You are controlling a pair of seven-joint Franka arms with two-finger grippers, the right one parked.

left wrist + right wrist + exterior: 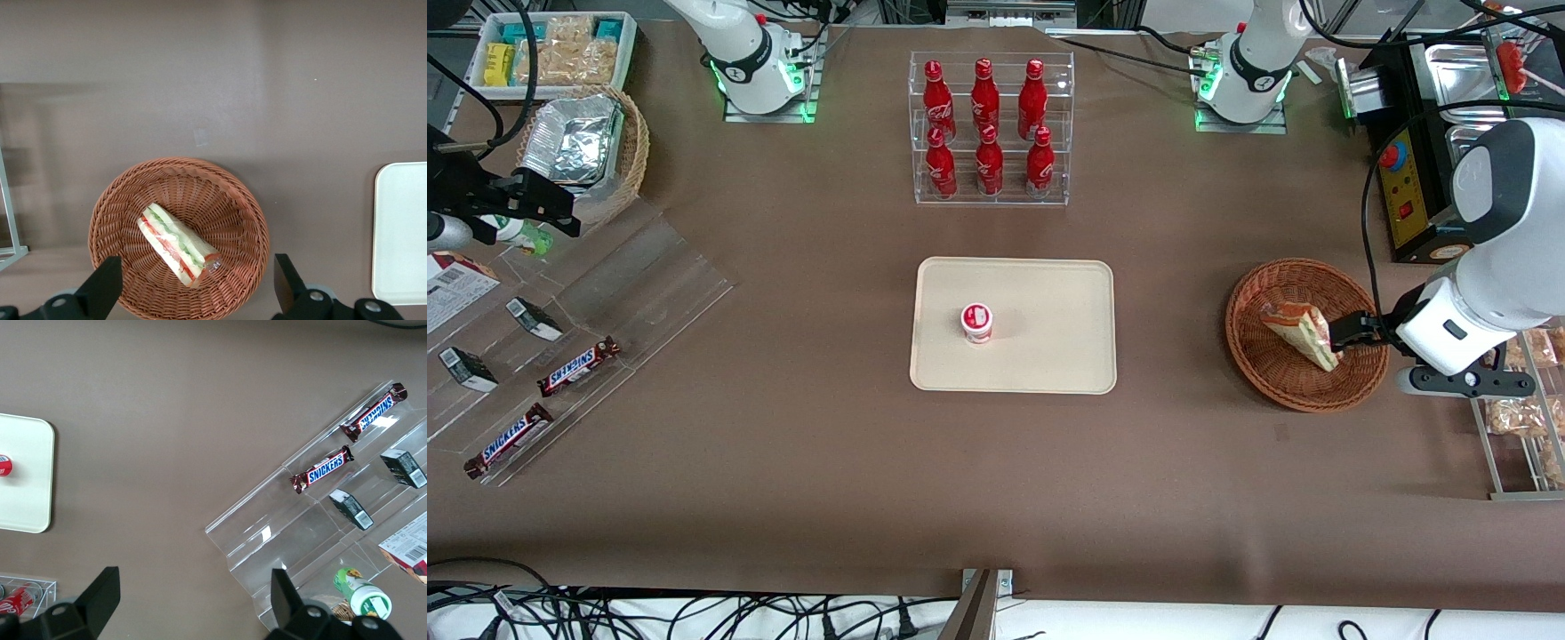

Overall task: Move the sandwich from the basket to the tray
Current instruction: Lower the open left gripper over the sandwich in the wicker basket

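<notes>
The sandwich [1301,332], a wrapped wedge with green and red filling, lies in the round reddish-brown basket [1249,289] toward the working arm's end of the table. My left gripper [1344,336] hangs above the basket's rim, beside the sandwich and apart from it. In the left wrist view the sandwich [177,244] lies near the middle of the basket [107,207], and the gripper [197,288] is open, its black fingers [105,285] spread wide above the basket with nothing held. The cream tray [1049,293] lies at the table's middle, its edge [402,230] showing in the left wrist view.
A small red-lidded cup [976,322] stands on the tray. A clear rack of red bottles [989,129] stands farther from the front camera than the tray. A metal rack of snack bags [1525,413] and a black control box [1414,191] are close to the working arm.
</notes>
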